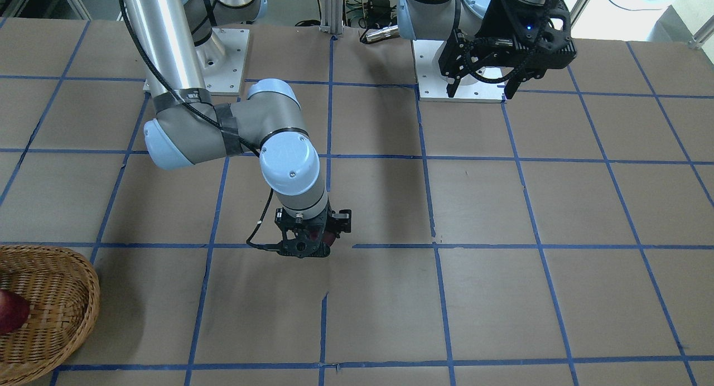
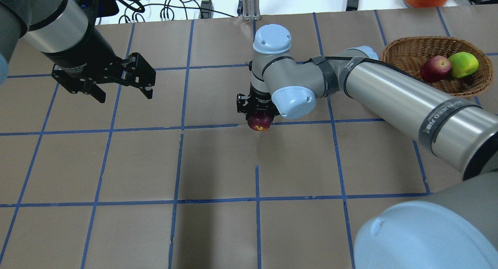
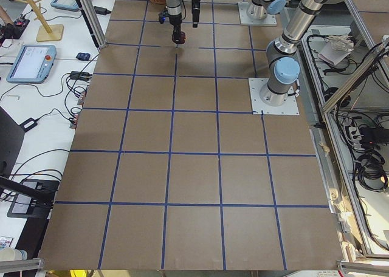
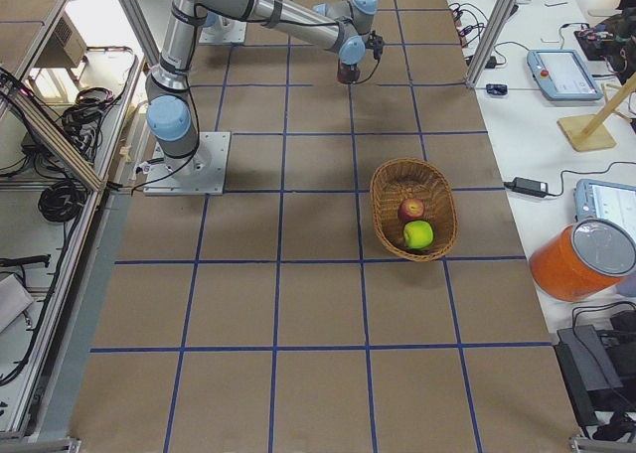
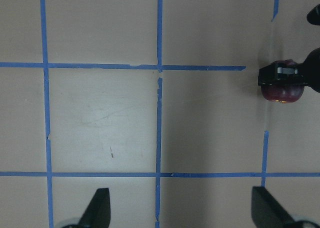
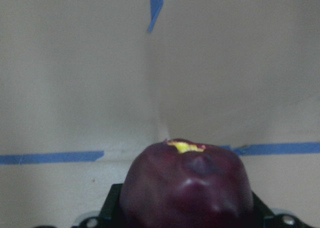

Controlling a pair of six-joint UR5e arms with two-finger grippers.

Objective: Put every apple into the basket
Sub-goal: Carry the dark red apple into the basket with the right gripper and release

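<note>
The right jaws are clamped on the maroon apple (image 2: pixel 259 123) at mid-bench (image 2: pixel 218 164), over a blue tape line (image 2: pixel 210 126); the left jaws hang wide above the bench — well apart; the red apple (image 2: pixel 435 68) and green apple (image 2: pixel 463 64) lie side by side in the basket (image 2: pixel 412 47) — near the bench's right end.

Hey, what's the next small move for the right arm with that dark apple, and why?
Probably lift the right gripper straight up a little. It seems closed on the maroon apple, low over the table, and the basket holding the red apple and green apple sits off to the side, so height first should clear its rim.
</note>
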